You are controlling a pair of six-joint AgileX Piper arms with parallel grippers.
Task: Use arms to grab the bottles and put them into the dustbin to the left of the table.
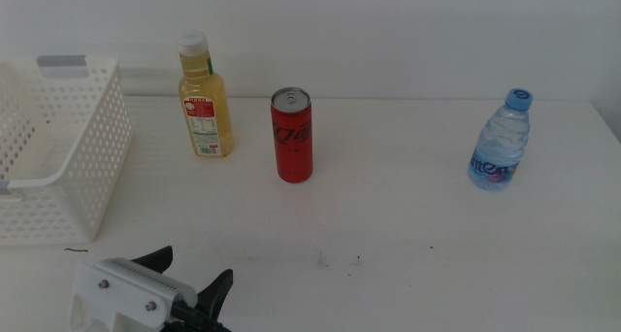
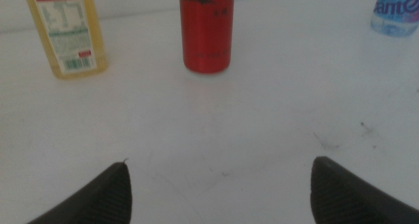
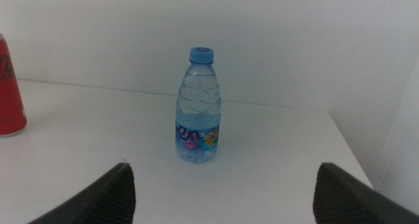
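At the far left, about nine o'clock on the worktop (image 1: 408, 274), stands the white perforated dustbin (image 1: 73, 148), with a grey handle bar on its far rim. Nothing can be seen lying inside it from here.

Just right of it, toward eleven o'clock, the bottle of yellow liquid (image 1: 204, 99) stands upright with its white cap on and its label facing forward. Near that, at roughly twelve o'clock, the slim red soda can (image 1: 293, 136) stands upright too, its silver top unopened; bottle and can are close neighbours but not touching. The left wrist view shows both from low down, the can almost straight ahead of that arm.

Down at seven o'clock, by the near edge, the left hand (image 1: 194, 274) pokes into view, a white boxy housing behind two dark jaws. The jaws are spread wide, with only bare worktop between them, and they hold nothing. A few small dark specks (image 1: 340, 262) mark the surface just right of it.

Well apart at two o'clock, the small clear water bottle (image 1: 501, 143) with a blue cap stands upright near the right edge.

The right hand (image 3: 222, 198) is out of the overhead view; its own camera shows its jaws spread wide and empty, with the water bottle standing ahead of the gap.
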